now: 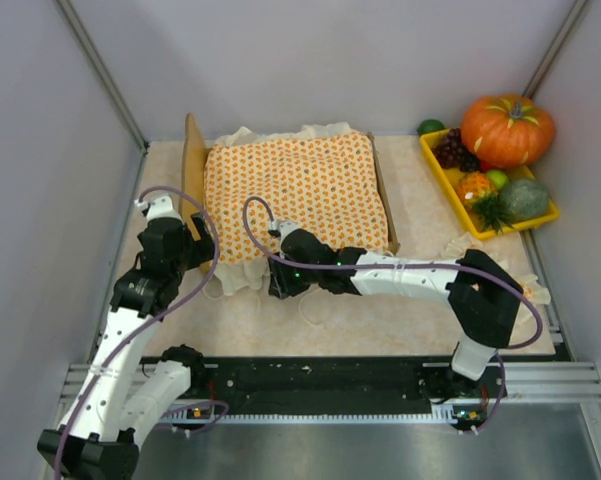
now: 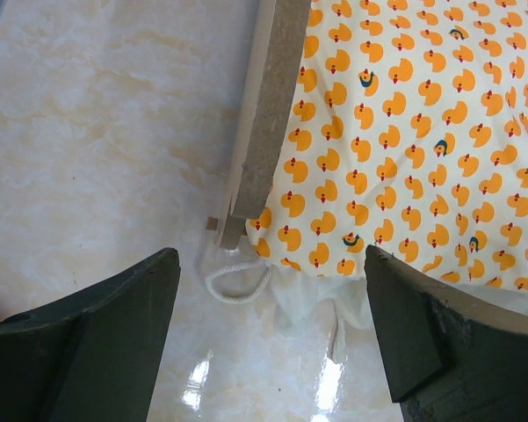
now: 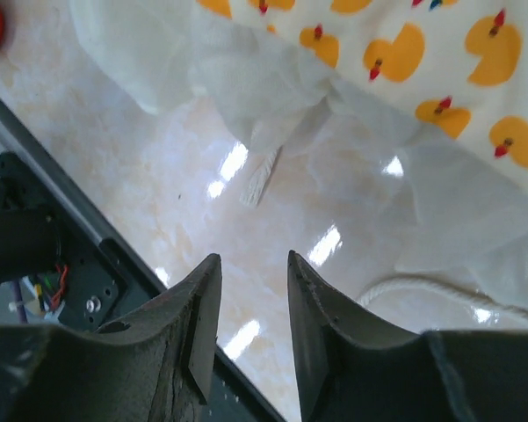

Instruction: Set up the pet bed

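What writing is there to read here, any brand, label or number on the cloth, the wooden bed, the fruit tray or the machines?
No readable text shows in any view.
bedspread: only printed orange ducks, no letters.
pet bed: headboard is bare wood, no mark.
yellow tray: no label visible.
circuit board: any markings are too small and blurred to read.

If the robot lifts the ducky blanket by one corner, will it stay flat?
Probably not: the blanket looks like thin cloth, its ruffle crumpled on the table, so it would likely droop. It also seems light.
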You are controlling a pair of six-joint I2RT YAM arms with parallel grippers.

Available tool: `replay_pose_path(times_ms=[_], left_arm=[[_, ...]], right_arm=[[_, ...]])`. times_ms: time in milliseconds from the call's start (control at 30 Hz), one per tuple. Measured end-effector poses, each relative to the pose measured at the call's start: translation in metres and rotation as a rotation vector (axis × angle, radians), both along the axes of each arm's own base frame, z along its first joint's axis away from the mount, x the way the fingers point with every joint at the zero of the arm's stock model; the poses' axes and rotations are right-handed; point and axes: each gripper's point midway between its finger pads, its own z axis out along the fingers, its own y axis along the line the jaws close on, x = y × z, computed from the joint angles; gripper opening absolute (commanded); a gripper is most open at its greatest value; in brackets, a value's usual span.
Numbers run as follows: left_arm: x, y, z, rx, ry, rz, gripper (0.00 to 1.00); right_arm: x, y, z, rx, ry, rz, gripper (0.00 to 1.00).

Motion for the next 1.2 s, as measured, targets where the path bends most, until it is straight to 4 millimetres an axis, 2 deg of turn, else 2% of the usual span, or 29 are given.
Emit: replay_pose_path(times_ms=[67,167,333,433,700,800,1000,1133,1200], left_arm=[[0.001,0.0,-0.002,0.001,0.007,-0.004,0.95],[0.005,-0.001,-0.003,0.004,0.012,-0.009,0.96],[0.015,-0.001,-0.015,0.018,0.054,-0.021,0.96],[0.019,0.0,-0.023,0.015,0.085,-0.025,0.96],[0.033,0.004,-0.03,0.003,0.096,-0.035,0.93],[0.041,0.005,-0.038,-0.007,0.118,-0.038,0.9],[0.049,0.002,-0.052,-0.026,0.157,-0.06,0.87],[0.051,0.001,-0.052,-0.036,0.153,-0.069,0.87],[0.052,0.0,-0.051,-0.04,0.149,-0.074,0.88]], right_arm=[[0.004,0.005,-0.005,0.001,-0.01,-0.021,0.35],[0.024,0.014,-0.013,-0.012,-0.046,-0.087,0.35],[0.075,0.036,-0.025,-0.011,-0.102,-0.215,0.35],[0.09,0.04,-0.026,0.0,-0.119,-0.247,0.37],[0.129,0.03,-0.024,0.036,-0.133,-0.293,0.45],[0.14,0.038,-0.027,0.035,-0.134,-0.26,0.44],[0.14,0.042,-0.03,0.063,-0.111,-0.212,0.44],[0.119,0.022,-0.041,0.043,-0.1,-0.206,0.44],[0.109,0.018,-0.041,0.03,-0.102,-0.201,0.44]])
